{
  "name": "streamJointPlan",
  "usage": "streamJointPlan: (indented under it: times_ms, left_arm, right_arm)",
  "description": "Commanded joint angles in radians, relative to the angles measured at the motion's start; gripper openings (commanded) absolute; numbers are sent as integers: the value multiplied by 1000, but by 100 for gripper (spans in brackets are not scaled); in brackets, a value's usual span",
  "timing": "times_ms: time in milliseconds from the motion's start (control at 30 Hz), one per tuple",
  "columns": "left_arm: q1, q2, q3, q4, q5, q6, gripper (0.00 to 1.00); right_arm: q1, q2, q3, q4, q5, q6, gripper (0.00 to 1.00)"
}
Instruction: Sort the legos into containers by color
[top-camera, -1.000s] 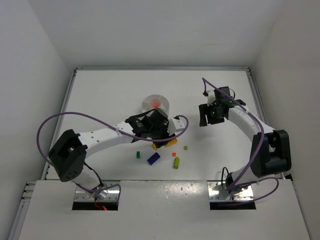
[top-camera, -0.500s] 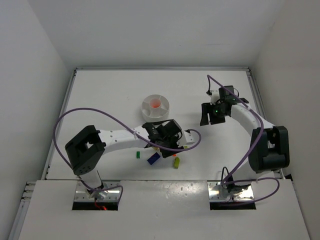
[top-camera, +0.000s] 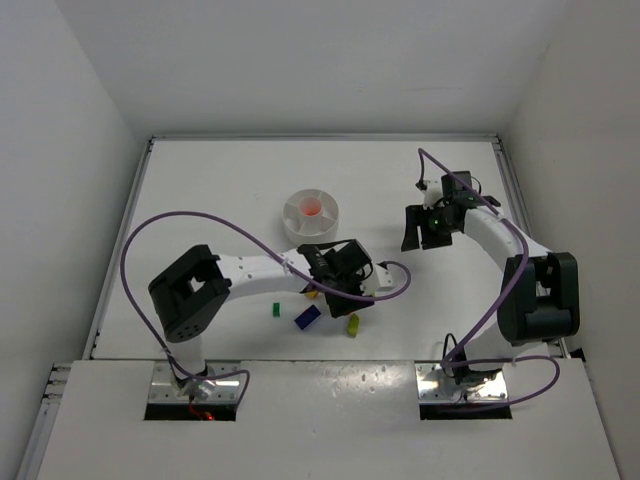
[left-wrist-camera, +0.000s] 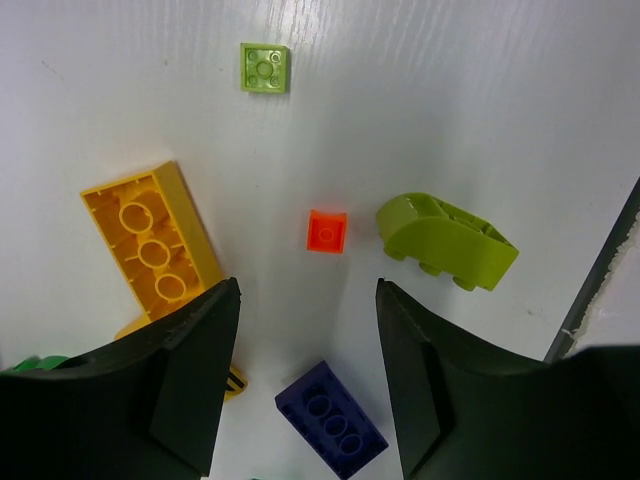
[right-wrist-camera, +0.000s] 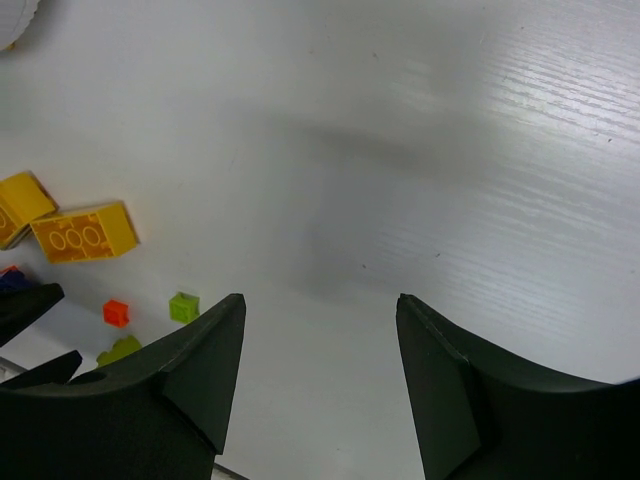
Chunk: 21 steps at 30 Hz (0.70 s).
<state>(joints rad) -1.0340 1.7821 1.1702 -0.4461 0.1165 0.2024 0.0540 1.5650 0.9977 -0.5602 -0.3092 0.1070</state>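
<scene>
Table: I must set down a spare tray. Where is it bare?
Bare: the far strip behind the dish, and the gap between dish and right gripper. Crowded: around the left gripper, where the legos lie.

Glossy plastic legos (left-wrist-camera: 327, 232) lie on a matt, faintly grained table (left-wrist-camera: 450, 100).

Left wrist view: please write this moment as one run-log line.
left jaws: open, empty | ahead: tiny red-orange square plastic brick | right jaws: open, empty

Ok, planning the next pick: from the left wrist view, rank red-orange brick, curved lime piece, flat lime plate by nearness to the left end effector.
1. Red-orange brick, centre, just ahead.
2. Curved lime piece, right.
3. Flat lime plate, far top.
</scene>
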Motion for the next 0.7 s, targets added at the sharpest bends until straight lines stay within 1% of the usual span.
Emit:
streamJointPlan:
  times_ms: [0,600,667]
  left_arm:
    - [-9,25,48,1,25,9,63]
    - [-18,125,86,10,34,19,63]
    - [-18,137,86,10,34,28,63]
  right_arm:
    - [-11,-2,38,3,-25,13,63]
    - [-20,16,28,13,-34,3,63]
    - [-20,17,28,13,-34,3,62]
